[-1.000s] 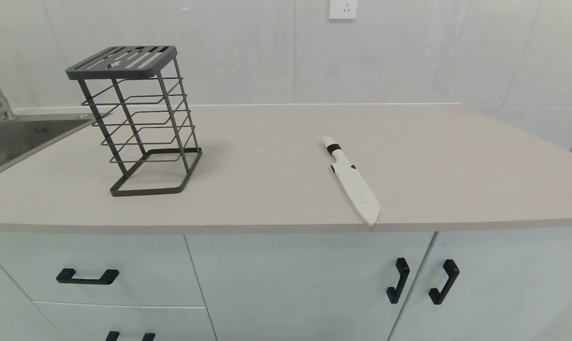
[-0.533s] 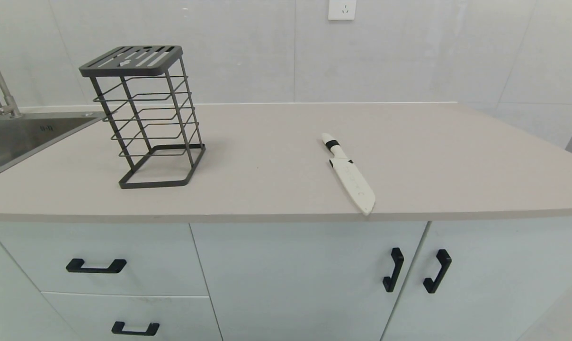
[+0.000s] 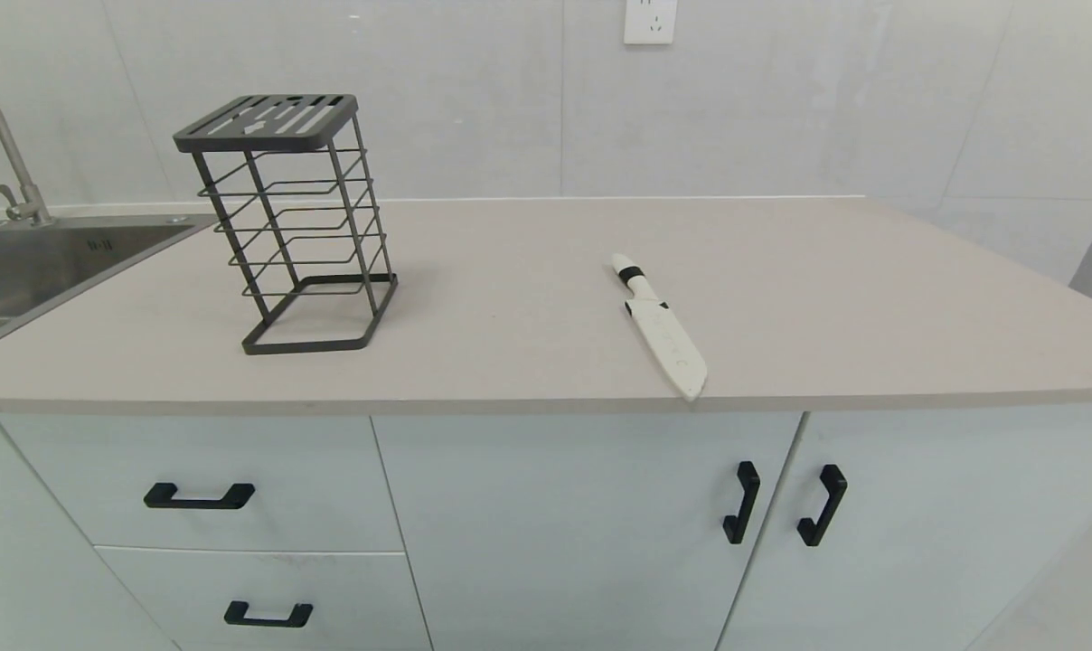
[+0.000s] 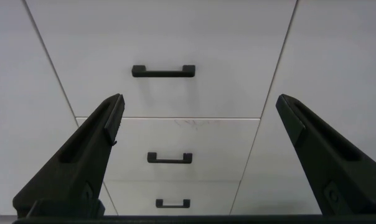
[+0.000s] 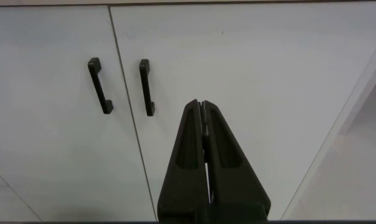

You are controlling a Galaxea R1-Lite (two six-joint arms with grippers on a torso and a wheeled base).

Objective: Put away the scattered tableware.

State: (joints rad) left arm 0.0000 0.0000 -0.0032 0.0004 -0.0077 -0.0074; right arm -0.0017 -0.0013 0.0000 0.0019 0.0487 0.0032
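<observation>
Knife (image 3: 662, 330) is seen flat on the counter (image 3: 510, 298), right of centre, w/ blade tip at the front edge and handle aimed toward the back edge. Rack (image 3: 293, 226) stands well apart, nr the left end by the sink (image 3: 22, 262). Knife is judged light, stiff, smooth & prob. slippery. Hold is best taken at the handle, nr its black band, pinched across the width. Left gripper (image 4: 199, 99) is held spread wide before the drawers (image 4: 175, 37); right gripper (image 5: 203, 106) is pressed together before the cabinet doors (image 5: 238, 62).
</observation>
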